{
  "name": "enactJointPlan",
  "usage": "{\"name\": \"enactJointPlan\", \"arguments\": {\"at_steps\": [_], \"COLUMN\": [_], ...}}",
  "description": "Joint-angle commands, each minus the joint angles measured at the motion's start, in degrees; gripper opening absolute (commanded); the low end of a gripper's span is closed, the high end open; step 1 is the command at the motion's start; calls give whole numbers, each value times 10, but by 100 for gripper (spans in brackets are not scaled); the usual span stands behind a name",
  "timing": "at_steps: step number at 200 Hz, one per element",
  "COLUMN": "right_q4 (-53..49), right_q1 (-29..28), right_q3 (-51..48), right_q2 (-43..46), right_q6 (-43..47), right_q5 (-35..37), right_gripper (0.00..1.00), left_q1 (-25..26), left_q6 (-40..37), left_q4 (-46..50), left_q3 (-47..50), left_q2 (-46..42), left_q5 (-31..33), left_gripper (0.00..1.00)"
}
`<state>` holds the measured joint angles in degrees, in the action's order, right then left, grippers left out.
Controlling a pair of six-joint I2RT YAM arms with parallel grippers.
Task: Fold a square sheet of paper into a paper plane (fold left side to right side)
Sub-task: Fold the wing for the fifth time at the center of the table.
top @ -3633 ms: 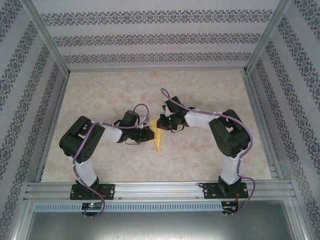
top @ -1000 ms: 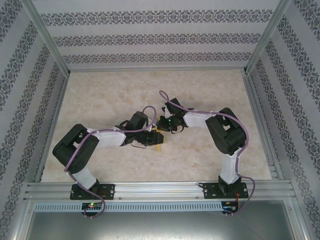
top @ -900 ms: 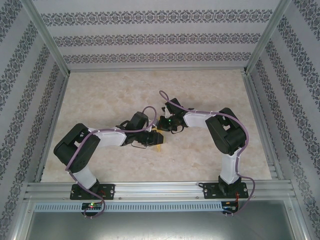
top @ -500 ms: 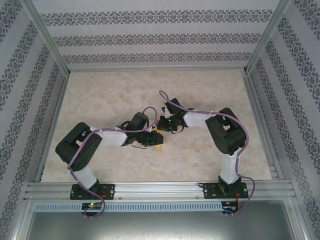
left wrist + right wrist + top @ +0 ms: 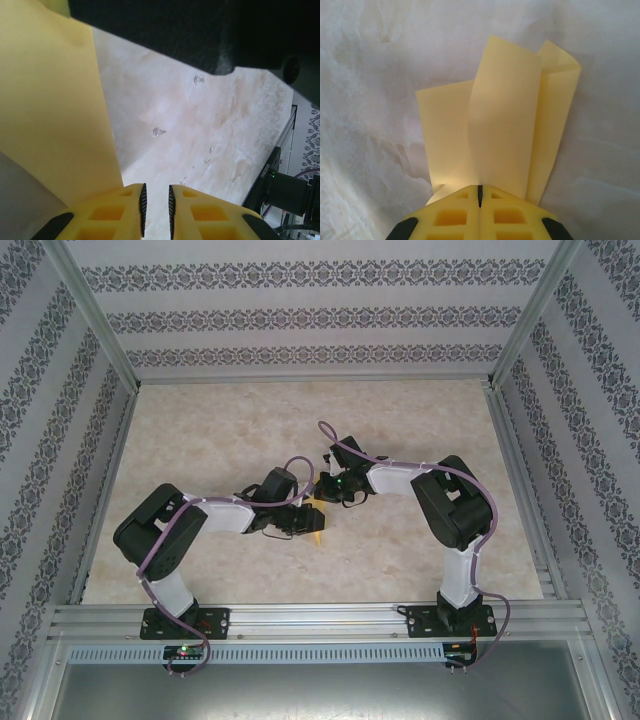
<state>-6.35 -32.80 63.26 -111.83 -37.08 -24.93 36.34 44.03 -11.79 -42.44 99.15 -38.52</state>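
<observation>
The bench is lit brightly and evenly from above in the top view, and only faint, soft shadows are cast under the arms. No marked distortion is seen at the edges. In the left wrist view, a black blurred mass is held out of focus at the top, and the sheet of paper is washed out close to the lens. The left end effector is rendered slightly soft. In the right wrist view the sheet is shown crisp, a pale glare is caught beside the right end effector, and soft shadows are laid around it.
</observation>
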Motion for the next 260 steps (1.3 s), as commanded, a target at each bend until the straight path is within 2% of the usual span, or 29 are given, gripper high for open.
{"name": "enactJointPlan", "arguments": {"at_steps": [1, 109, 162, 211, 260], "right_q4": [-66, -56, 31, 99, 171], "right_q1": [-7, -6, 21, 36, 7], "right_q3": [-10, -9, -24, -96, -142], "right_q2": [-25, -22, 42, 123, 107], "right_q6": [13, 13, -1, -9, -37], "right_q5": [28, 28, 2, -18, -66], "right_gripper": [4, 3, 3, 0, 0], "left_q1": [7, 13, 19, 25, 29], "left_q6": [6, 6, 9, 11, 11], "left_q4": [-19, -6, -2, -13, -10], "left_q3": [6, 16, 33, 33, 31], "left_q2": [15, 25, 31, 49, 47], "left_q5": [4, 20, 37, 40, 42], "left_gripper": [23, 21, 18, 16, 15]}}
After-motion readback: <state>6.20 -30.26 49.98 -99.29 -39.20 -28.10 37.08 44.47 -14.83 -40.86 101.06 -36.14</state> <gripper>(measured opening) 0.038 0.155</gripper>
